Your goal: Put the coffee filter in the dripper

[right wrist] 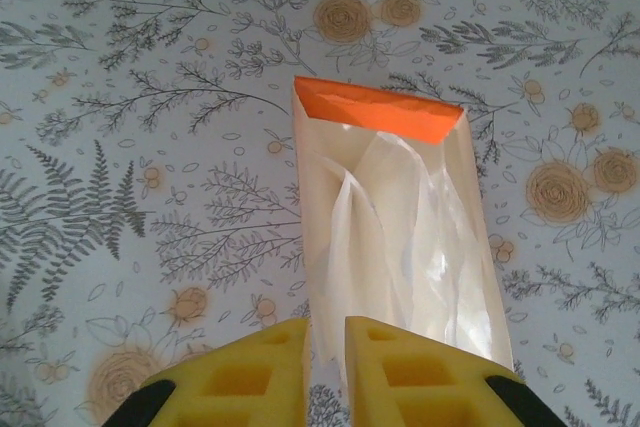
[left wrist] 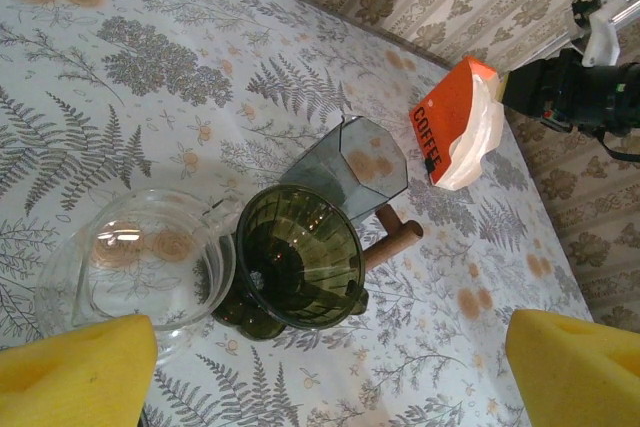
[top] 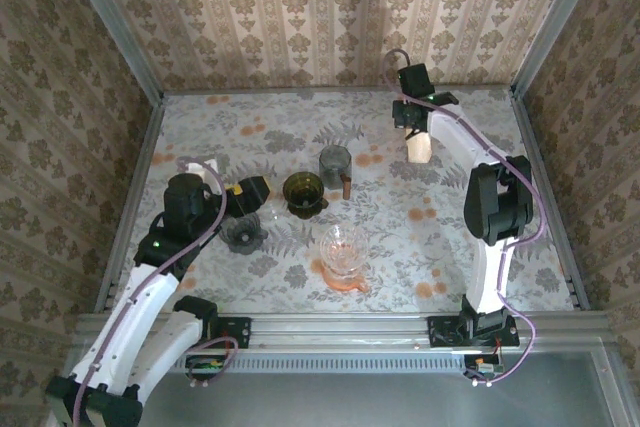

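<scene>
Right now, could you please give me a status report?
Left gripper open, by dripper. Right gripper nearly shut above filter pack, far right. Dripper empty, upright. Mug and glass jug close beside it.

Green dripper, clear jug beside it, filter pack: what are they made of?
Green dripper: tinted glass or clear plastic; see-through, ribbed, glossy.
Clear jug: probably glass; table pattern shows through, bright glints.
Filter pack: open orange printed packet, likely card or paper; pale filters inside, likely paper.
</scene>
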`<action>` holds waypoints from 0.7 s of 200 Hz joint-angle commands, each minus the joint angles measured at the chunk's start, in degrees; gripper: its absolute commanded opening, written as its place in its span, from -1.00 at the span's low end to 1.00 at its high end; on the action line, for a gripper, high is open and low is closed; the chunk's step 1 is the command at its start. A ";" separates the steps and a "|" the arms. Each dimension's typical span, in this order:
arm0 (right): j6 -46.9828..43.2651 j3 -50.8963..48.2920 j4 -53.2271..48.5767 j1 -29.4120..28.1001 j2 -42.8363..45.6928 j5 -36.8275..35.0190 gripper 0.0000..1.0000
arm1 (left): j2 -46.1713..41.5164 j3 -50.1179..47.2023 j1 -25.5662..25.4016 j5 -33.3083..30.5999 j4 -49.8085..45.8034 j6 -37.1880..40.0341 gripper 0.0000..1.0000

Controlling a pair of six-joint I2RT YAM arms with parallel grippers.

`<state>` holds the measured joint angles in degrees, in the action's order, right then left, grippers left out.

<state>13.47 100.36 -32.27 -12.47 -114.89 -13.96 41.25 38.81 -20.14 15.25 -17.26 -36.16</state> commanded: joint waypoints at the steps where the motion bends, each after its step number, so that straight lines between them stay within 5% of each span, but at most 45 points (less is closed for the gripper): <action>1: -2.44 3.76 -2.57 0.33 -1.94 -2.75 -0.64 | 0.36 2.14 0.46 0.75 1.21 1.00 0.84; 140: -3.99 8.98 -4.61 1.23 -7.05 -3.69 -0.65 | 2.69 1.80 0.63 1.10 2.76 0.90 0.84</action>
<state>10.41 106.45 -34.39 -11.62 -120.11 -16.53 43.57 38.96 -20.10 15.27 -16.19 -36.18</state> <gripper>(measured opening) 0.175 0.919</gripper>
